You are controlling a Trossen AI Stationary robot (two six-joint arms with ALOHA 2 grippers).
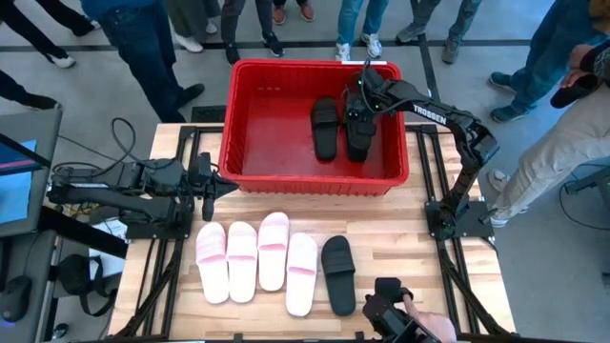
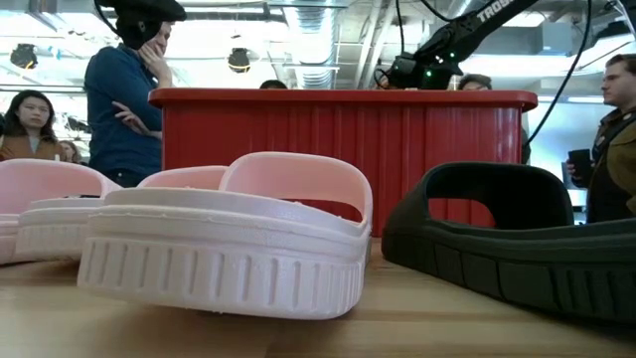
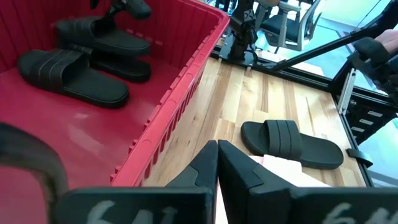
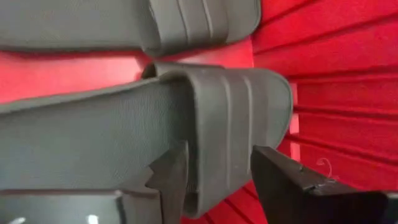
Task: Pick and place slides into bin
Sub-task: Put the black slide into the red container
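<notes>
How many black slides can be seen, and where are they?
4: two lying in the bin, at and, a third held above them, one on the table. Others may be hidden.

Right end effector [image 1: 360, 107] hides third black slide [image 1: 359, 138] partly.

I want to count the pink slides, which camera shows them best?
The high view: all four pink slides lie side by side on the table. The low view shows only a few, overlapping; the left wrist view a sliver; the right wrist view none.
</notes>
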